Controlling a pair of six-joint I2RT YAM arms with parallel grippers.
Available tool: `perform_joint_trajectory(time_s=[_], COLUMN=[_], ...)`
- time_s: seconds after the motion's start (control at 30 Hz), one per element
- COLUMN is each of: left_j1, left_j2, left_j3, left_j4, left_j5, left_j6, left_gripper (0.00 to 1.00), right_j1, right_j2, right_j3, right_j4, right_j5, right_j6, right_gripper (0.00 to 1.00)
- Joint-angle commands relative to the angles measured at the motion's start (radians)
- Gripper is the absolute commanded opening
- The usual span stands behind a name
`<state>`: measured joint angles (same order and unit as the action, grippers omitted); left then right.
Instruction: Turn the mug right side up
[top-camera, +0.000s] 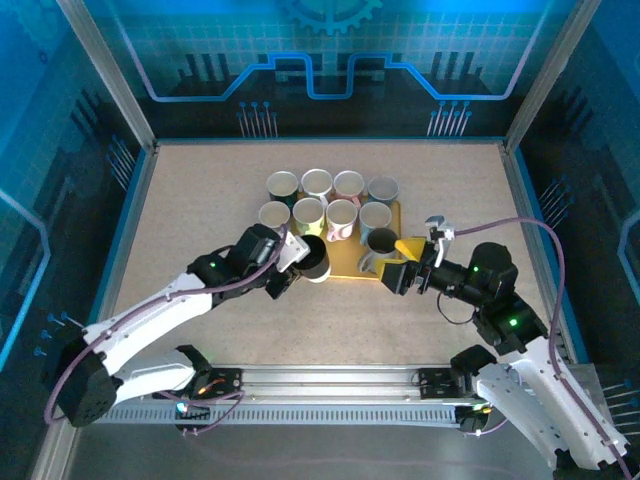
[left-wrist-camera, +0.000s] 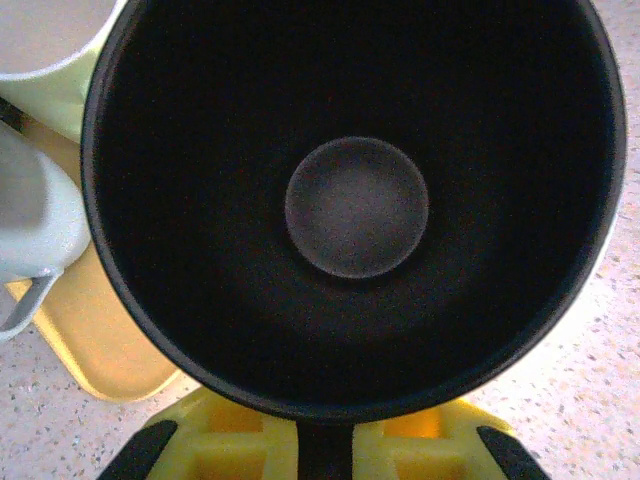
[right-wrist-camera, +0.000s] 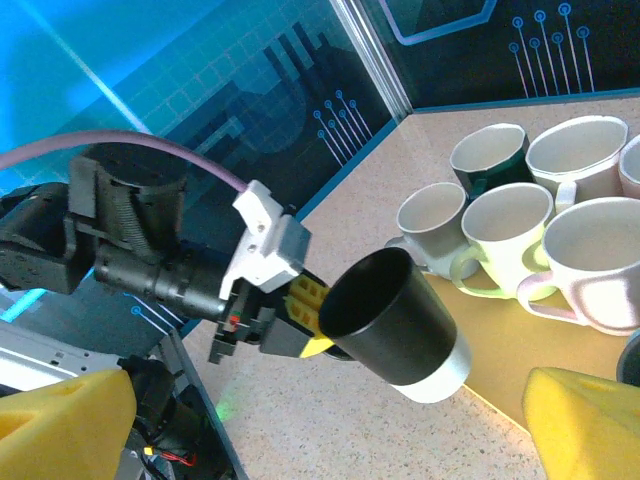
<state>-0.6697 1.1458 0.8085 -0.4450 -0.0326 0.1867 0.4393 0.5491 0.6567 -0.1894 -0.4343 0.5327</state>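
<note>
- The left pincer sat a little left of centre in the overhead view, closed tight on the handle of the black mug.
- The black mug was at the near left corner of the yellow tray. It was tipped over, not upright, with its mouth turned toward the left pincer.
- In the left wrist view, the black mug took up nearly the whole frame, mouth-on, with its round bottom showing at the centre. The left pincer showed at the lower edge, with a yellow finger on either side of the mug's handle.
- In the right wrist view, the black mug was slanted at the centre, with a white band around its base at the lower right. The left pincer gripped its handle from the left.
- Whether the black mug touched the counter could not be told.
- The right pincer was right of centre in the overhead view, spread wide and holding nothing. It was just beside a single mug that stood upright on the tray.
- In its own wrist view, the right pincer had its yellow fingers in the two lower corners.
- A cluster of mugs stood upright in two rows on the far part of the tray, above centre.
</note>
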Motion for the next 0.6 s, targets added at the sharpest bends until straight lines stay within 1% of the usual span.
perform_joint_trajectory(time_s=[0.0, 0.1, 0.33, 0.57], left_j1=[0.002, 0.002, 0.009, 0.025], left_j2=[0.032, 0.091, 0.174, 0.216], left_j3=[0.060, 0.084, 0.098, 0.095], left_j4=[0.172, 0.187, 0.218, 0.233], left_j5=[-0.012, -0.026, -0.122, -0.131], left_j6=[0.026, 0.039, 0.049, 0.049], left_gripper=[0.00, 0.00, 0.00, 0.00], right_j1=[0.004, 0.004, 0.004, 0.004], right_j2=[-0.023, -0.036, -0.052, -0.050], right_j3=[0.023, 0.023, 0.015, 0.004], right_j4=[-0.026, -0.046, -0.070, -0.064], right_j5=[-0.008, -0.004, -0.001, 0.002], right_j6=[-0.035, -0.049, -0.073, -0.090], right_gripper=[1.00, 1.00, 1.00, 1.00])
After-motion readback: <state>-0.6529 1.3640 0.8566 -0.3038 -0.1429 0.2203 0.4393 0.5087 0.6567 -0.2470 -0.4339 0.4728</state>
